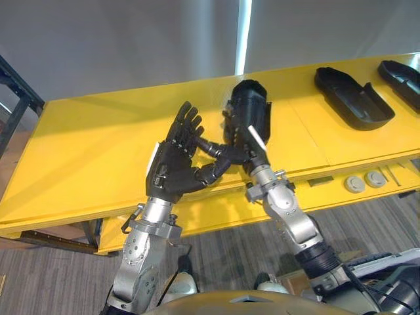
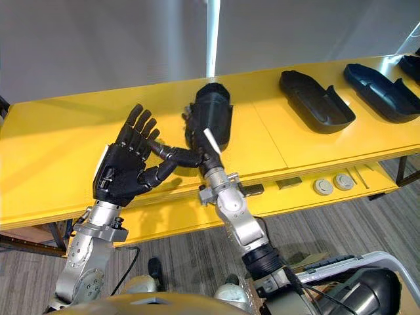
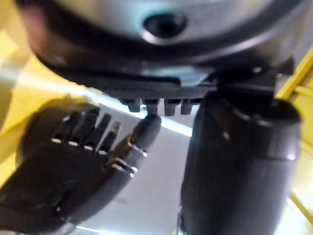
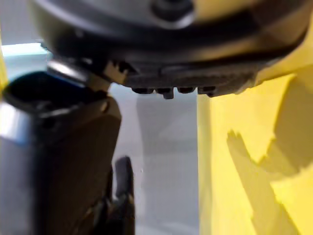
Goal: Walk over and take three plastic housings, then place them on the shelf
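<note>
A black plastic housing (image 1: pixel 252 105) is seen at the middle of the yellow table (image 1: pixel 85 151). At its near end is the right hand (image 1: pixel 237 146), whose fingers are spread and not gripping the shell. Whether the far end is resting on the table cannot be told. The left hand (image 1: pixel 172 167) is raised just left of it with the palm turned toward the housing. Its fingers are straight and fanned apart, and nothing is held. The thumb is stretched toward the right hand, but contact cannot be confirmed. A second housing (image 1: pixel 354 97) is lying hollow side up toward the far right of the table, and a third housing (image 1: pixel 401 82) is seen beyond it at the right edge, well apart from both hands. The housings are judged to be light, stiff, hollow mouldings with smooth walls. A grip at one end alone is likely to let the shell swing or slip, so a hold across the two long side walls near the middle would be steadier. The table top is flat, smooth and painted. A lower shelf (image 1: pixel 216 210) is set beneath its near edge, where two round discs (image 1: pixel 354 184) are lying. A plain grey wall (image 1: pixel 131 39) is behind, and a grey striped floor (image 1: pixel 223 252) is below.
</note>
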Controlling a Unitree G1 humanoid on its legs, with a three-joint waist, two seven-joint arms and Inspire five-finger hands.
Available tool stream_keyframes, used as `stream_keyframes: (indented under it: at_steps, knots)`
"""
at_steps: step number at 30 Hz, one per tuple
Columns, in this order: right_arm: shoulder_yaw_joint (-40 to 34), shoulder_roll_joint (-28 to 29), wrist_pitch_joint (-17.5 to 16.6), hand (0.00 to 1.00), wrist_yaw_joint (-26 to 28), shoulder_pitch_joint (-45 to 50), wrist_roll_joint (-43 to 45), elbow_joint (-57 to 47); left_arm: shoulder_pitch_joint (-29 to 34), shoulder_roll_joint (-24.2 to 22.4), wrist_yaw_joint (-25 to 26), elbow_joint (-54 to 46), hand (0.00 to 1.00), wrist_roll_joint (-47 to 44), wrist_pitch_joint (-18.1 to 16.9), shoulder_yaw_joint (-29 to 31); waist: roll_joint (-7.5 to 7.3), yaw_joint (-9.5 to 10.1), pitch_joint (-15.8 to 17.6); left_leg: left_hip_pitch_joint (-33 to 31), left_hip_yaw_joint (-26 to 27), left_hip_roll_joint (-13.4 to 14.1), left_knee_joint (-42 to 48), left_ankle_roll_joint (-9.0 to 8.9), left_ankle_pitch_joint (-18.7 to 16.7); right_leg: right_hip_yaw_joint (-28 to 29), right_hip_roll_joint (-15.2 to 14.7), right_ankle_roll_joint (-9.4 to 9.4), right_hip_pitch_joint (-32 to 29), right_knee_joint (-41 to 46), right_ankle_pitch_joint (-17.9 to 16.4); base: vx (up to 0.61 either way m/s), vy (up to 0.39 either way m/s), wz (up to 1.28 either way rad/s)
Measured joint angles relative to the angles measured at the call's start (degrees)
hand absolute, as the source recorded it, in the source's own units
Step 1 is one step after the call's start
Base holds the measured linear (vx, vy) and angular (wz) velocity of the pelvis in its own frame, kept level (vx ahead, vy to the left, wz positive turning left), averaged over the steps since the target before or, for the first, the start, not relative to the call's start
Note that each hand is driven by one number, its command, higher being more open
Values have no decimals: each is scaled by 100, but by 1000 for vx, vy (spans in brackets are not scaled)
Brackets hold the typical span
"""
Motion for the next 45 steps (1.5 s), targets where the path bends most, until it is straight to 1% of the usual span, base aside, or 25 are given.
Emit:
stream_keyframes:
  at_steps: [2, 6, 11, 16, 18, 21, 23, 25, 26, 28, 31, 35, 38, 40, 45]
  knots:
    - [128, 19, 0, 100, 10, -3, -5, 1, 1, -2, 4, -34, 100, 2, 2, 4, 6, -22, -46, -3, 28, 2, -1, -34, -50, 21, -1, -9, -28, -4, -9, 4, 5, -7]
    - [160, 20, 1, 100, -51, -4, -21, 34, 6, 0, 4, -34, 100, 0, 3, -2, 11, -27, -179, -48, 37, 3, -2, -32, -50, 22, -2, -40, -81, -5, -29, 0, 1, -1]
    - [243, 20, 1, 100, -287, -6, -202, 144, 27, 1, -2, -34, 100, -7, 7, -18, 17, -40, -334, -95, -6, -3, -2, 11, -16, -29, -3, -23, -93, -5, -18, 18, -6, 4]
    - [236, 20, -30, 100, -247, -30, -262, 180, 31, -6, -12, -34, 100, -11, 6, -35, 12, -29, -360, -96, -35, -7, -2, 21, -3, -55, -5, -22, -79, 1, -17, 5, -2, 1]
    - [238, 20, -128, 100, -136, -41, -241, 179, 31, -12, -36, -34, 100, -38, -5, -34, 10, -24, -380, -95, -44, -8, -2, 21, 2, -59, -5, -23, -74, 2, -18, 0, 0, 0]
    - [367, 21, -394, 100, 154, -158, -122, 160, 25, -61, -114, -55, 100, -360, -104, 8, 28, -26, -446, -95, -54, -6, -2, 20, 8, -62, -2, -22, -70, 3, -17, 0, 0, 0]
    - [561, 22, -596, 100, 372, -300, 28, -7, 20, -135, -117, -264, 100, -667, -194, 23, 24, -1, -542, -93, -77, -4, -2, 18, 8, -77, 3, -24, -51, 0, -19, 1, -1, 4]
    - [716, 30, -696, 100, 468, -310, 64, -277, 18, -196, -121, -449, 100, -713, -288, 26, 28, 32, -567, -91, -102, -6, -2, 15, 8, -106, 3, -25, -30, -2, -19, 5, -3, 7]
    - [930, 31, -770, 100, 556, -407, 109, -468, 10, -217, -122, -617, 100, -739, -377, 54, 36, 53, -576, -72, -140, -8, -2, 9, 8, -124, 6, -27, 12, -7, -21, 6, -4, 9]
    - [1067, 53, -804, 100, 633, -532, 234, -544, 9, -252, -125, -703, 100, -755, -392, 138, 49, 86, -609, -67, -153, -7, -2, -4, 2, -127, 8, -31, 20, -5, -25, -1, -2, 5]
    - [1185, 320, -801, 100, 648, -657, 284, -549, 10, -257, -175, -813, 100, -878, -544, 239, 50, 171, -732, -93, -215, -11, -3, -25, 3, -181, 9, -67, 38, -5, -51, -5, 1, 9]
    - [1220, 418, -757, 100, 636, -703, 290, -549, 14, -256, -186, -892, 100, -878, -528, 309, 33, 253, -744, -101, -260, -12, -4, -13, 24, -251, 7, -42, 52, 1, -72, -31, 4, 7]
    - [1294, 427, -577, 100, 541, -726, 541, -473, 67, -254, -182, -883, 100, -876, -412, 412, 35, 261, -744, -116, -310, -7, -5, -5, 26, -285, 14, -41, 46, -5, -75, -34, 4, 7]
    - [1396, 465, -483, 100, 361, -726, 756, -305, 174, -253, -174, -880, 100, -876, -357, 478, 36, 257, -747, -130, -317, -2, -5, -2, 30, -289, 18, -41, 33, -3, -75, 0, 0, 0]
    - [1409, 711, -266, 100, -273, -712, 878, 532, 449, -248, -178, -764, 100, -850, -349, 484, 37, 262, -748, -201, -340, -5, -5, 4, 45, -311, 19, -44, 10, -5, -73, 22, -5, 3]
